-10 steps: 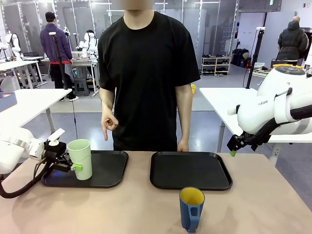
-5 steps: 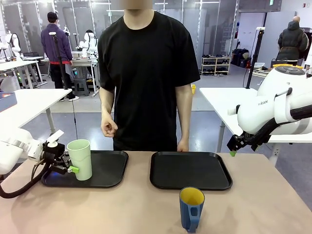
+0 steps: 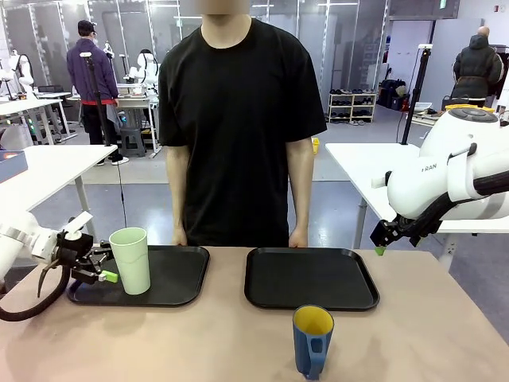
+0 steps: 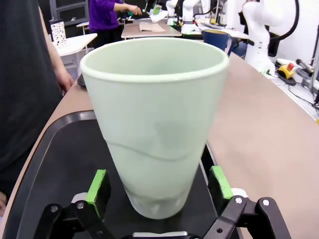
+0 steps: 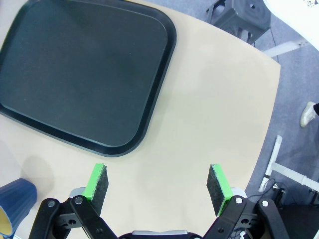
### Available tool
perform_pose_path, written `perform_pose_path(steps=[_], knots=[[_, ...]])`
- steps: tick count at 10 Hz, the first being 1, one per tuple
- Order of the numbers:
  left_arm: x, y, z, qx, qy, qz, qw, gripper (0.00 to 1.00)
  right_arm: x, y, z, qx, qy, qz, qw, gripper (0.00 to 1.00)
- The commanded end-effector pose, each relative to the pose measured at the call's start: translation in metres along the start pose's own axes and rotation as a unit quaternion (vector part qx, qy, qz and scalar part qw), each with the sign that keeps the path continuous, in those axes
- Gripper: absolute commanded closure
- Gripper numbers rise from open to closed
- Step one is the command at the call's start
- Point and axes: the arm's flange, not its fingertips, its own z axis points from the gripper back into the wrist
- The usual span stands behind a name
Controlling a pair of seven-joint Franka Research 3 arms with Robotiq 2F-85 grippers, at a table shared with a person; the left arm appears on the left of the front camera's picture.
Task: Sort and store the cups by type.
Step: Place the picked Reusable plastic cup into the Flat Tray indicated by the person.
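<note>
The pale mint-green tumbler [image 3: 131, 260] stands upright on the left black tray [image 3: 179, 274]. My left gripper [image 3: 100, 269] is open just left of it, low over the tray. In the left wrist view the tumbler [image 4: 157, 119] looms close, and the green pads [image 4: 97, 186] flank its base with a gap on each side. The dark blue mug [image 3: 312, 341] with a yellow inside stands on the bare table near the front edge, handle toward me. My right gripper [image 3: 380, 240] hangs open above the table's far right edge. Its wrist view shows the mug [image 5: 12, 209] at the lower left.
A second black tray [image 3: 310, 278] lies bare at centre right, also seen as the tray [image 5: 84, 74] in the right wrist view. A person in a black shirt stands at the far side with both hands [image 3: 298, 237] at the table edge.
My left gripper has drawn back to the left, away from the tumbler, which stays on the tray. The person's raised, pointing hand has dropped to the table edge. The right arm is still.
</note>
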Motion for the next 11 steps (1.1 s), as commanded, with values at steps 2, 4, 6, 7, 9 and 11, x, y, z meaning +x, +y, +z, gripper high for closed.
perform_pose_path(steps=[2, 4, 6, 7, 9, 11], knots=[[0.011, -0.036, 0.029, 0.001, 0.043, 0.02, 0.999, 0.0, -0.001, -0.001, 0.0, 0.0, -0.003, -0.002, 1.0, 0.0], [0.031, -0.057, 0.064, 0.047, 0.07, 0.017, 0.996, 0.0, -0.001, -0.001, 0.0, 0.0, -0.003, -0.002, 1.0, 0.0], [0.065, -0.082, 0.08, 0.103, 0.142, 0.048, 0.983, 0.0, -0.001, -0.001, 0.0, 0.0, -0.003, -0.002, 1.0, 0.0], [0.078, -0.09, 0.084, 0.146, 0.168, 0.052, 0.974, 0.0, -0.001, -0.001, 0.0, 0.0, -0.003, -0.002, 1.0, 0.0], [0.094, -0.104, 0.089, 0.201, 0.285, 0.079, 0.934, 0.0, -0.001, -0.001, 0.0, 0.0, -0.003, -0.002, 1.0, 0.0], [0.089, -0.091, 0.112, 0.185, 0.215, 0.039, 0.958, 0.0, -0.001, -0.001, 0.0, 0.0, -0.003, -0.002, 1.0, 0.0]])
